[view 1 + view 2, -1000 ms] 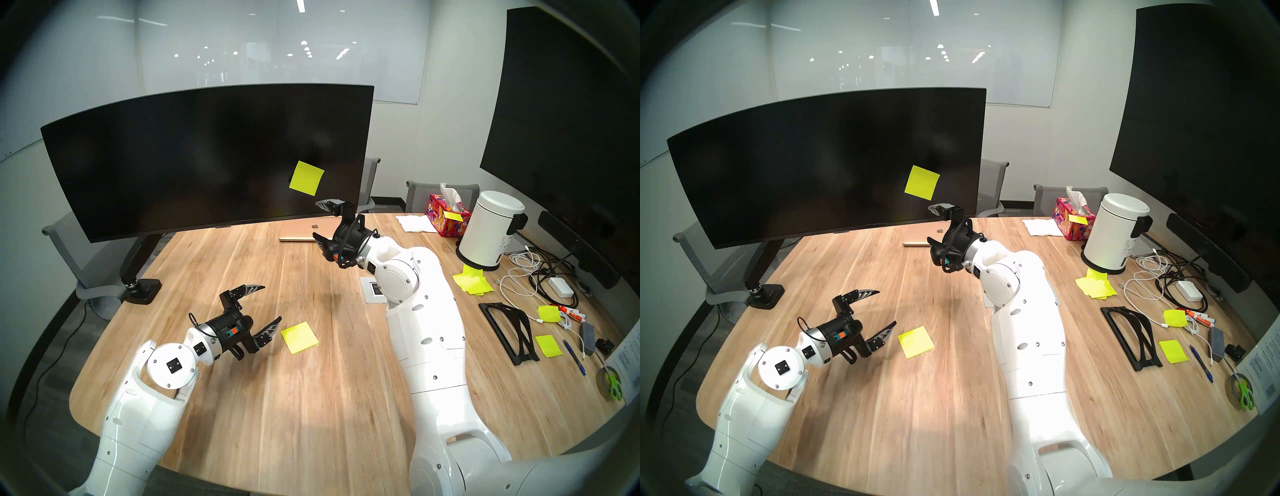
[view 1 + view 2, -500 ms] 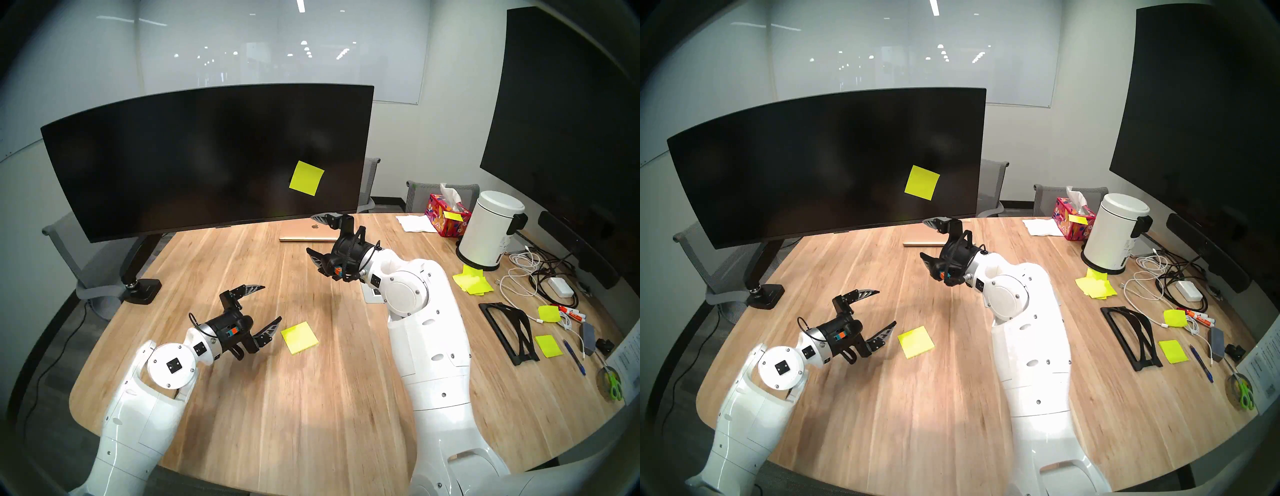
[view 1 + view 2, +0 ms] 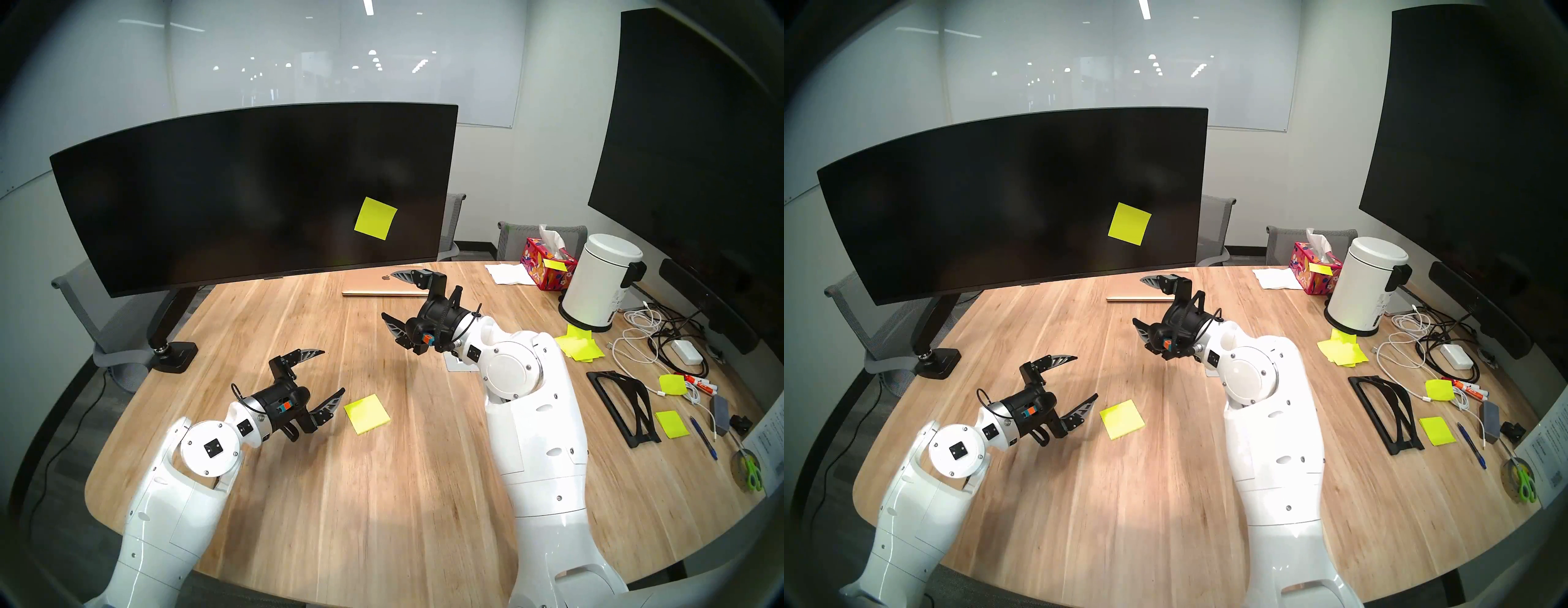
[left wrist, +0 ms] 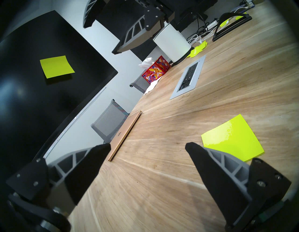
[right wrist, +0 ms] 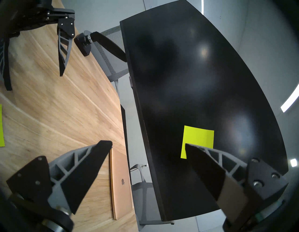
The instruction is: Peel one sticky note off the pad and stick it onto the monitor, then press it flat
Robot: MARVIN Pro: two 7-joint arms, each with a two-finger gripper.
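Gold laptop apparently behind right gripper.

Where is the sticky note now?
In the head view the sticky note sits on the monitor, lower right part of the screen, above the open right gripper.

Wooden table with visible grain; glossy black monitor; matt paper note; glossy pad; shiny white plastic arms.
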